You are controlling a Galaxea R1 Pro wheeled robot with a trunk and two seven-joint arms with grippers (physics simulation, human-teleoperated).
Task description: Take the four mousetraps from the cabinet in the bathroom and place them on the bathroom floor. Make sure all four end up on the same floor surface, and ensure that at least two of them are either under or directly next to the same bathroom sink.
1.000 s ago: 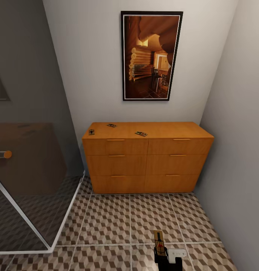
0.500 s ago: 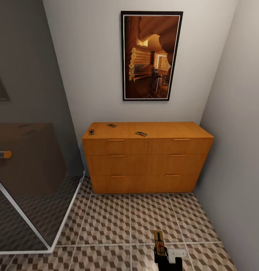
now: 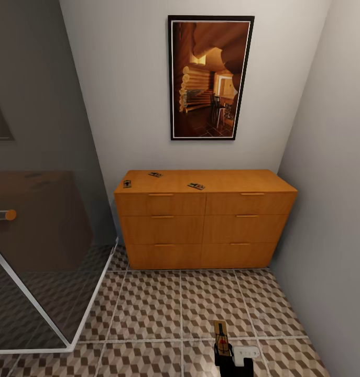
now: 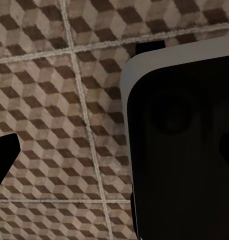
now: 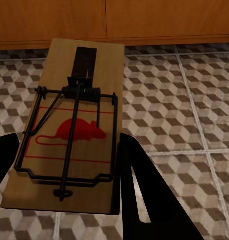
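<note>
A mousetrap [image 5: 74, 130] with a red mouse mark is clamped between the right gripper [image 3: 221, 350] fingers, held over the bathroom floor [image 3: 164, 303] in front of the cabinet [image 3: 203, 220]. Three more mousetraps lie on the cabinet's top surface: one at the front left corner [image 3: 127, 184], one near the back left edge [image 3: 155, 174], one toward the middle [image 3: 196, 186]. Whether the left gripper [image 4: 69, 165] is open cannot be told; it hangs over the floor tiles.

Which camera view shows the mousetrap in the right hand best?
The right wrist view: the held mousetrap appears large, with wire bar, spring and red mouse mark clear. The head view shows it small at the bottom edge.
</note>
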